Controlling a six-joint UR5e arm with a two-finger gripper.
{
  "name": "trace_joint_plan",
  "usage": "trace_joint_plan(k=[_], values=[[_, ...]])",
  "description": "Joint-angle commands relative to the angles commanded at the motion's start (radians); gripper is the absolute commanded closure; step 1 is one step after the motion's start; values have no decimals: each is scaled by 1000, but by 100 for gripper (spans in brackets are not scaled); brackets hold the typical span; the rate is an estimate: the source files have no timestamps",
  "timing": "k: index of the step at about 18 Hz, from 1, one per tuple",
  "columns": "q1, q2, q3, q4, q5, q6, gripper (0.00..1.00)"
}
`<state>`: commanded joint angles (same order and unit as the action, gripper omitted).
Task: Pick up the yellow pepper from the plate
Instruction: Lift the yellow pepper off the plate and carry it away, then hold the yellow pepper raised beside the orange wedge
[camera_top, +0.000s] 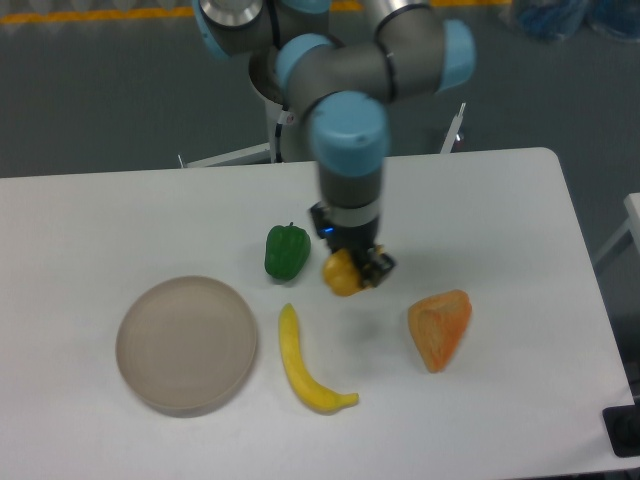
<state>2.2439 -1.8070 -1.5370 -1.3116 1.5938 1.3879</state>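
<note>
The yellow pepper (341, 275) is small and yellow-orange. It sits between the fingers of my gripper (352, 272), which is shut on it and holds it above the table, to the right of the green pepper. A faint shadow lies on the table below and to the right of it. The round beige plate (187, 343) lies at the front left with nothing on it, well to the left of the gripper. The arm comes down from the back and hides the pepper's top.
A green pepper (287, 251) stands just left of the gripper. A yellow banana (305, 363) lies in front, between plate and gripper. An orange wedge-shaped fruit slice (440, 327) lies to the front right. The table's right edge runs well to the right of that slice.
</note>
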Motion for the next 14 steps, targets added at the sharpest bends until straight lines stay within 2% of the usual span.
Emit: trace_joint_plan(k=[2,6,10,14], values=[[54,-5,3,0,-11,58,79],[104,-24,2,2,-21,170,79],[141,-44,9,2,-20,273,78],[148,-46,2,8,-25,283,78]])
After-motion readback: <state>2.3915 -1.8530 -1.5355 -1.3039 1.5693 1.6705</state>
